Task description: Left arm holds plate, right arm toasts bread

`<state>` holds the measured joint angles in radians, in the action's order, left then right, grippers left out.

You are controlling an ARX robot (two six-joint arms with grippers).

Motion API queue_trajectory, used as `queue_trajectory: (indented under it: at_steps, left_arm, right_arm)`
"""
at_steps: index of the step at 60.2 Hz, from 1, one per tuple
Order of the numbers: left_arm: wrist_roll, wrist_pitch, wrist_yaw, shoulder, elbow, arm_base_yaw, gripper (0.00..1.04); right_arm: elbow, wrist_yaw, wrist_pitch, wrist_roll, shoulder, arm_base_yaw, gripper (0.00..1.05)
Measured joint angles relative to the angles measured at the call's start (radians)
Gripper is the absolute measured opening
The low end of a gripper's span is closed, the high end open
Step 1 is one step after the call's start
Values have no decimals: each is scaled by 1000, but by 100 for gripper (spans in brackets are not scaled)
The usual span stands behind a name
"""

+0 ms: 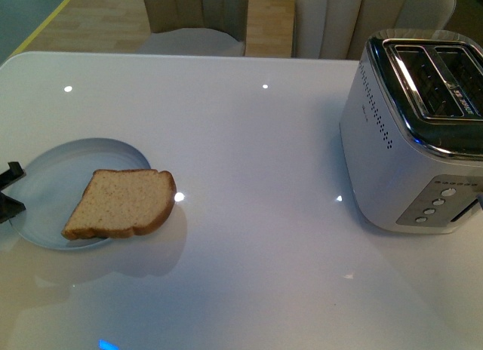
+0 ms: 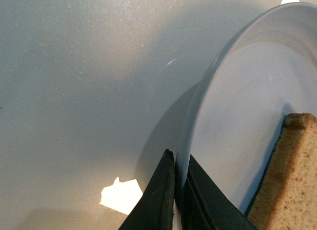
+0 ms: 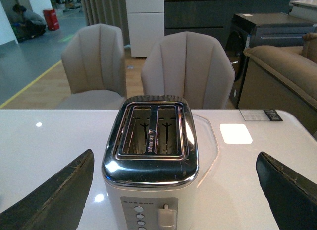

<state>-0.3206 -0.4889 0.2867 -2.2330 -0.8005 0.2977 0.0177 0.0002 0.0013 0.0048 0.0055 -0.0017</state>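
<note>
L hand (image 2: 179, 160): closed tight on the rim of the round, shallow pale blue-white plate (image 2: 237, 91); one black finger (image 2: 156, 200) under/outside the rim, the other inside on the plate's floor.
L hand contact: rim only; apart from the bread.
R hand (image 3: 174, 155): wide apart, holds nothing, touches nothing; dark fingers (image 3: 54, 195) flank the toaster in the R wrist view.
Plate position: on the glossy white counter (image 1: 249, 139), near-left of the front view, w/ the L hand at its left edge.
Bread: single light-brown slice w/ darker golden crust (image 1: 121, 204) lies flat on the plate's right part; rounded end faces right, and the slice overhangs the rim on the right and near sides.
Toaster: white-bodied, chrome-topped two-slot toaster (image 1: 407, 139) stands upright at the counter's right, well apart from the plate; round buttons + lever on its end panel.
Between plate & toaster: bare counter w/ light reflections.
Behind the counter: two beige upholstered chairs (image 3: 188, 71).
L arm pose: low, level w/ the counter; only fingertips show at the front view's left edge (image 1: 9, 193).
R arm pose: raised, level w/ the toaster top, facing its button end; not in the front view.
</note>
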Motion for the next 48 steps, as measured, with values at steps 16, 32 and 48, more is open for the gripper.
queue_trajectory:
  at_steps: [16,32,48]
  left_arm:
    - [-90,107,61,195,39,3,3]
    - [-167,215,79,421,53,-76,3]
    - [-247,364,19,571,-39,-236,3]
  right_arm:
    - [0,0,0,0,0,0,96]
    - [0,0,0,0,0,0,96]
    - [0,0,0,0,0,0,96]
